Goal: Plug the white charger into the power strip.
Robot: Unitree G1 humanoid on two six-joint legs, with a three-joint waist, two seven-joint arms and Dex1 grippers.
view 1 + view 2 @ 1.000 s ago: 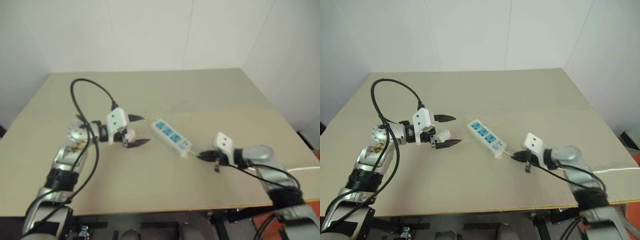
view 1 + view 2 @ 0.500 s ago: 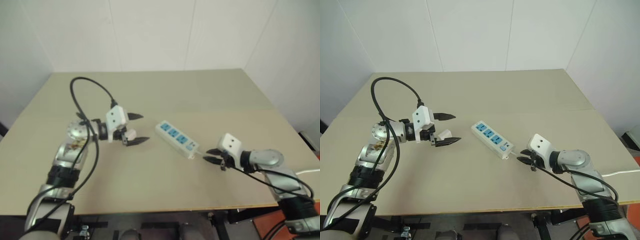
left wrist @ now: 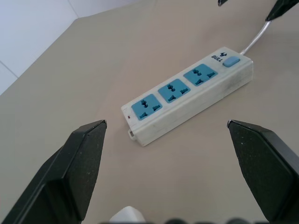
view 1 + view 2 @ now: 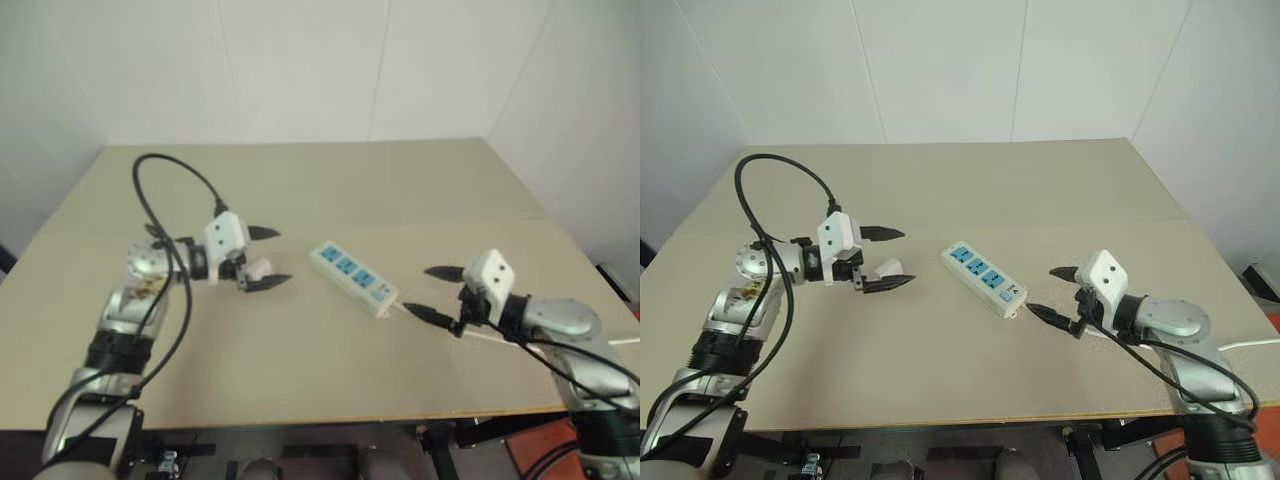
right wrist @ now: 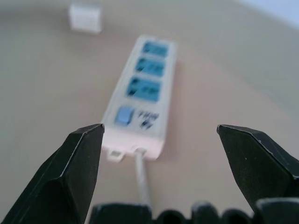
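The power strip (image 4: 352, 278) lies flat at the middle of the table, blue socket faces up, its thin white cord (image 5: 142, 179) running off toward my right arm. The white charger (image 4: 890, 267) rests on the table left of the strip, low between the wide-spread fingers of my left gripper (image 4: 268, 257), untouched by either finger. That gripper is open and points at the strip (image 3: 187, 93). My right gripper (image 4: 424, 291) hovers open just off the strip's switch end, above the cord, with nothing between its fingers. From the right wrist the charger (image 5: 85, 17) shows beyond the strip.
The beige table (image 4: 400, 190) meets white walls at the back, and its front edge is near my arms. A black cable (image 4: 170, 170) loops up over my left arm.
My right gripper, shut down at the cord by the strip's end a second ago, has opened and risen. The left gripper has drawn back slightly from the strip and the charger has kept still.
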